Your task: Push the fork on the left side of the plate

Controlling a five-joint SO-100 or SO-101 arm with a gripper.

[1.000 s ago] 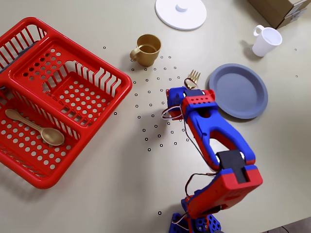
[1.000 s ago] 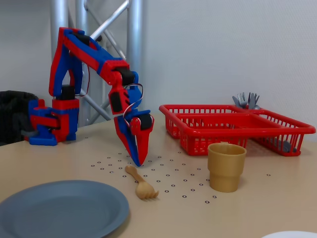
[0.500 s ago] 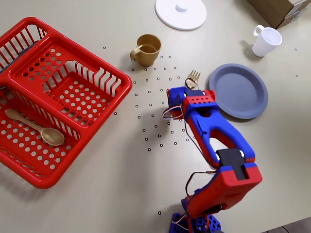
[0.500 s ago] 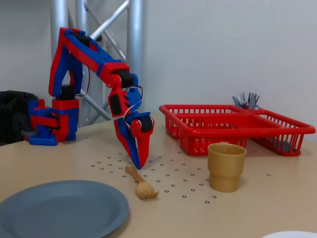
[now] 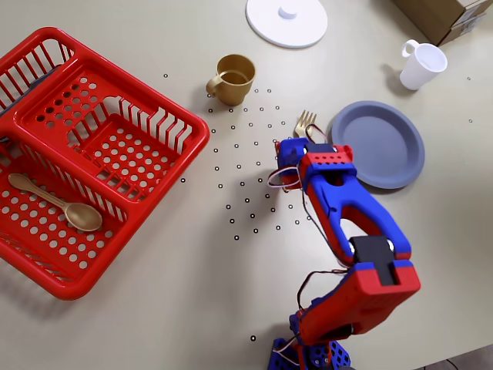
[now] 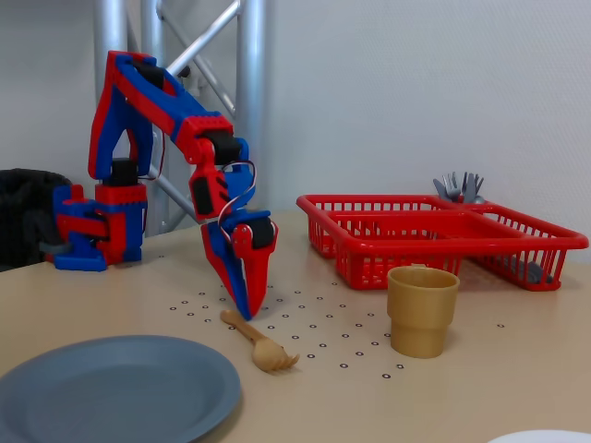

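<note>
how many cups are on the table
2: a gold cup beside the red basket in the overhead view, and a white mug just past the blue plate. None looks hidden.

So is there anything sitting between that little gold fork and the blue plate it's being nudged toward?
Nothing visible. The fork lies on bare table right beside the plate, and the gripper tip is already down at its handle. The cup stands off to the other side.

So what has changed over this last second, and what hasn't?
The gripper, closed with its tip at the table, slid toward the plate, nudging the fork handle that way; the fork's tines barely shifted. Nothing was grasped or released. The plate, gold cup, red basket, spoon, white mug and lid stayed put.
</note>
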